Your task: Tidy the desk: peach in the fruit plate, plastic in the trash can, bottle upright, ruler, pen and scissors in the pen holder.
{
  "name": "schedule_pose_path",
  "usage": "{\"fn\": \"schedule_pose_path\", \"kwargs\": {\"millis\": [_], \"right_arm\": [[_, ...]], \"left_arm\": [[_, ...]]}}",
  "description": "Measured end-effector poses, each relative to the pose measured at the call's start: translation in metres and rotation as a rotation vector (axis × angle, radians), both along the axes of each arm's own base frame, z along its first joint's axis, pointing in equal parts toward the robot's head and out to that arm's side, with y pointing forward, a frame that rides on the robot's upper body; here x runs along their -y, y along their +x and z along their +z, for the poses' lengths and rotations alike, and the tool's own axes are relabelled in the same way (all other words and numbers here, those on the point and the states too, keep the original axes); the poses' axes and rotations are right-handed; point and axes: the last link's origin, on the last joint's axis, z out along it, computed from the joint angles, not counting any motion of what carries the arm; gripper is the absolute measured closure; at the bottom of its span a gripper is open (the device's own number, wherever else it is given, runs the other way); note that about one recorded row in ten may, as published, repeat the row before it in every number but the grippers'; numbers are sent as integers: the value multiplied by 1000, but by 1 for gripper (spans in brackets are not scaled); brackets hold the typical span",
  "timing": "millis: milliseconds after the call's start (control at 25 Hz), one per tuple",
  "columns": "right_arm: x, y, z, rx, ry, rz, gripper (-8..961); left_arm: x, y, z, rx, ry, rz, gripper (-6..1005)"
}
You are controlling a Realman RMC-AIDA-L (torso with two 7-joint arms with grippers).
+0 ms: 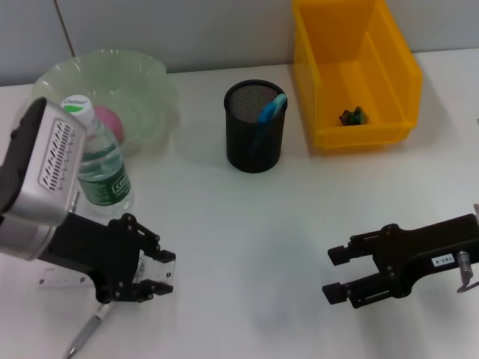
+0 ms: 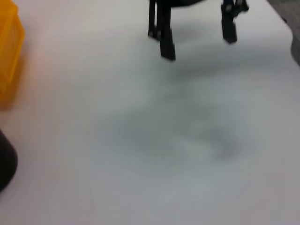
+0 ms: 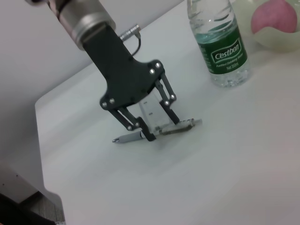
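On the left side of the desk (image 1: 247, 247), the left gripper (image 1: 146, 280) stands low over the pen (image 3: 157, 132) on the white top, with the ruler between its fingers. Seen from the right wrist, its fingers (image 3: 143, 129) are closed on the ruler's edges, beside the pen. The step in hand looks like picking up the ruler. To do it well, the fingers should keep hold of the ruler's edges and lift it clear of the pen so the two do not come up together. A light, centred grip would keep the ruler from pivoting when it is carried to the pen holder (image 1: 256, 127).

Behind the gripper, the bottle (image 1: 101, 161) stands upright, and the peach (image 1: 112, 123) sits in the fruit plate (image 1: 153, 82). At the middle, the pen holder already has the scissors (image 1: 271, 112) poking out. Further right, the trash can (image 1: 359, 75) holds a small dark scrap. Near the right edge, the right gripper (image 1: 337, 274) hovers idle, jaws apart and empty.
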Motion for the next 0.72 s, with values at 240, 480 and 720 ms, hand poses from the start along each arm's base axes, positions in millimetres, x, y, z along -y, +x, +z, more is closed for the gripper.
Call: {"fn": "schedule_pose_path", "kwargs": {"millis": [240,480,720], "right_arm": [[0,0,0,-1,1,1,171],[-2,7,13,-24,72,-30,171],[-4,14,17,-26,112,-44,171]], "left_arm": [[3,32,18,92,26,-55,613],[6,57,31,230,60,-112,612],[-2,93,45,608,187,-149,612]]}}
